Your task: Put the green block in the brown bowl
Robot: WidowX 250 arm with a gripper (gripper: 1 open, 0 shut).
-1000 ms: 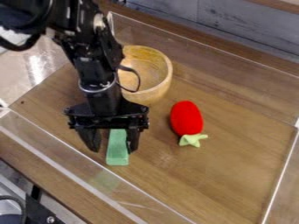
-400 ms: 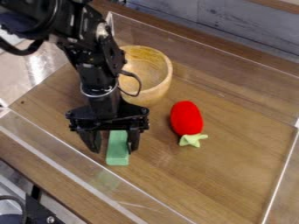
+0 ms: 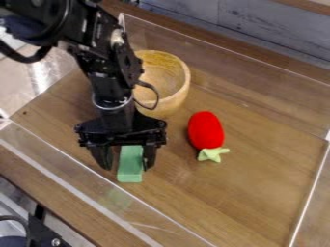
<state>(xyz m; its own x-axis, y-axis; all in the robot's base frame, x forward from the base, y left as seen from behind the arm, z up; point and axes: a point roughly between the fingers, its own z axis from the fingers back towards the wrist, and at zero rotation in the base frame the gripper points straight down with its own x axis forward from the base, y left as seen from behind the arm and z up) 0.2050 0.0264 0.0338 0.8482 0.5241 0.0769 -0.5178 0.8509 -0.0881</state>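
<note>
The end effector (image 3: 123,155) points straight down with its two dark fingers (image 3: 98,154) spread wide, one on each side of the green block (image 3: 130,163). It is released: nothing is clamped, and the block lies flat on the surface (image 3: 264,183) between the fingers. Whether the fingertips touch the surface cannot be told from this view.

The green block lies towards the near-left part of the surface, its long axis running roughly from the far side to the near edge, with its far end hidden under the end effector's body. It looks like a rigid, flat bar of painted wood or plastic, so probably light and stiff, with no give when squeezed. Its smooth faces may be somewhat slippery, so a firm close across the narrow width, on the two long side faces near the middle of its length, seems the sound hold; a grip near one end would likely let the bar tip or swing.

The brown bowl (image 3: 176,82) stands upright beyond the end effector, towards the far-left corner of the surface, partly hidden by the arm (image 3: 103,68). It appears empty. Since the bar is about as long as the bowl is wide, it may come to rest leaning on the rim.

A red strawberry toy (image 3: 204,131) lies to the right of the block, apart from it.
</note>
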